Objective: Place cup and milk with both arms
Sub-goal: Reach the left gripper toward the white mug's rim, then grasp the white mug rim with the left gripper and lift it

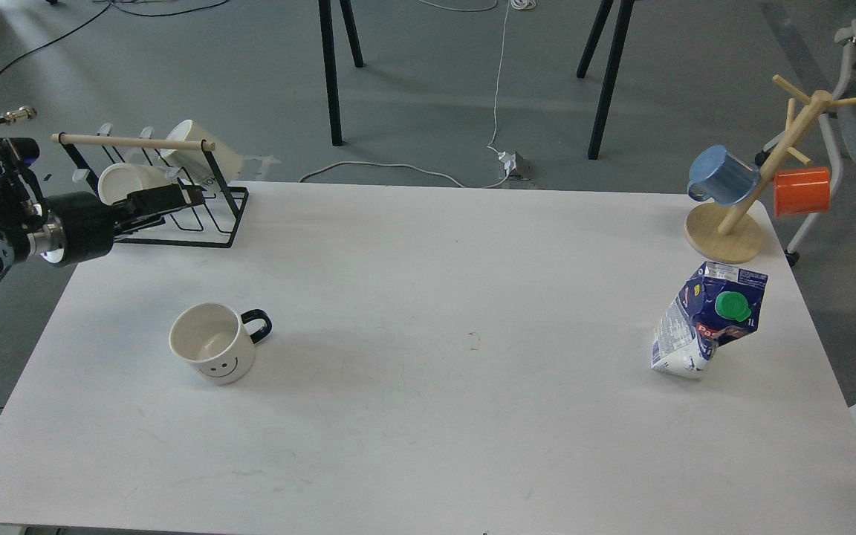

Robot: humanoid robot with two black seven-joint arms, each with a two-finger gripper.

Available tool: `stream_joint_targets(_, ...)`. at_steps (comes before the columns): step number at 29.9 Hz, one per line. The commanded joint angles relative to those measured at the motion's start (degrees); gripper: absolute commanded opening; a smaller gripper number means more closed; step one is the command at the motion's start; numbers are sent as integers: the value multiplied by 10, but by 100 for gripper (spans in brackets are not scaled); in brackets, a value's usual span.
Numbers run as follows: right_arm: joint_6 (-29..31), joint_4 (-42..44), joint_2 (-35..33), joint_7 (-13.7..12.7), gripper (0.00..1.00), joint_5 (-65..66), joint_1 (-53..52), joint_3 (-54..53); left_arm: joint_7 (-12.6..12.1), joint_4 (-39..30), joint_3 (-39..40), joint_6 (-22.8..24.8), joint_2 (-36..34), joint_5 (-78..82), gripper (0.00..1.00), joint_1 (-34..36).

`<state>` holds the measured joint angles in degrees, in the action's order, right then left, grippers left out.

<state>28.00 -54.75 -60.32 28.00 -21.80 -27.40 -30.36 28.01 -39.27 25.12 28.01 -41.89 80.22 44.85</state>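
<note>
The cup [212, 343], a white mug with a black handle and a smiley face, stands upright on the white table [428, 416] at the left, handle pointing right. The milk [709, 319], a dented blue and white carton with a green cap, stands at the right. My left gripper [192, 196] reaches in from the left edge, over the table's far left corner in front of the rack, well behind the cup. Its fingers lie close together and hold nothing that I can see. My right arm and gripper are out of view.
A black wire rack [168, 200] with a wooden bar and cream mugs stands at the far left corner. A wooden mug tree [725, 230] with a blue mug [724, 177] and an orange mug [802, 191] stands at the far right corner.
</note>
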Motion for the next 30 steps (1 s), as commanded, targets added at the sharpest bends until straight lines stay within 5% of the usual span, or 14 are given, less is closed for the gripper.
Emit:
stream_joint_targets(1,0,0,0,0,98,0,12,0,0,-34,-2,0,-10,40,99,-13)
stream_joint_targets(5,0,0,0,0,98,0,20,0,0,-63,-19,-10,-21,70,99,-53)
stream_joint_targets(11,0,0,0,0,98,1,22,0,0,-74,-74,-104,-25,108,98,-79)
stream_joint_targets(25,0,1,9,0,98,1,37,0,0,-65,-94,-139,-17,109,95,-112)
stream_joint_targets(30,0,2,9,0,98,1,40,0,0,-55,-113,-140,-11,108,61,-112)
